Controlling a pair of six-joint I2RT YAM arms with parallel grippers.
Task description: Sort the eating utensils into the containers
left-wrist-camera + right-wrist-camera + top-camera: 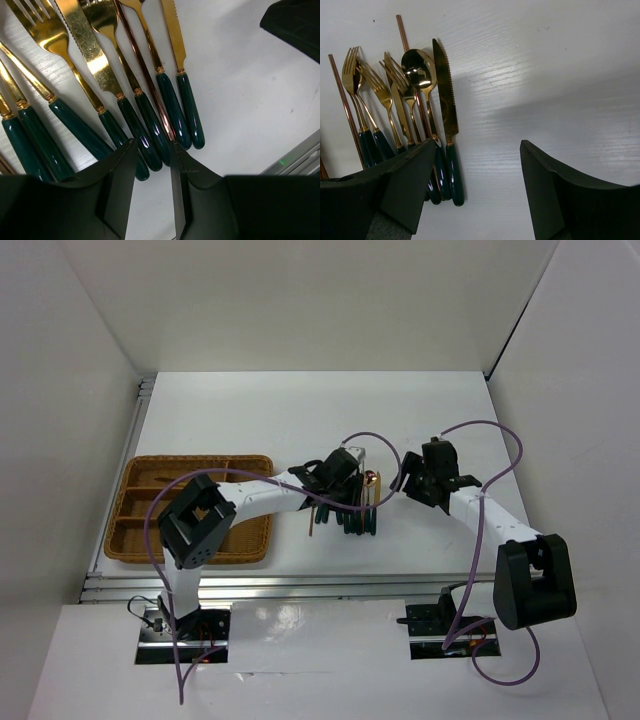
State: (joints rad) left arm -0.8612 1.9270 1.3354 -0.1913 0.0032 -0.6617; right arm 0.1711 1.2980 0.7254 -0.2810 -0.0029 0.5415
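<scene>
Wicker tray [150,462] at the left of the bench [300,410], partly hidden under the left arm. Utensils [352,518] bunched mid-bench, well apart from the tray, thin brown stick [146,75] lying among them. Left gripper [150,167] over the handle ends, fingers at a narrow gap, green tips and stick end between them; contact unclear. Right gripper [477,170] just right of the bunch, fingers wide, holding nothing, one finger hiding some handles in its own view.
</scene>
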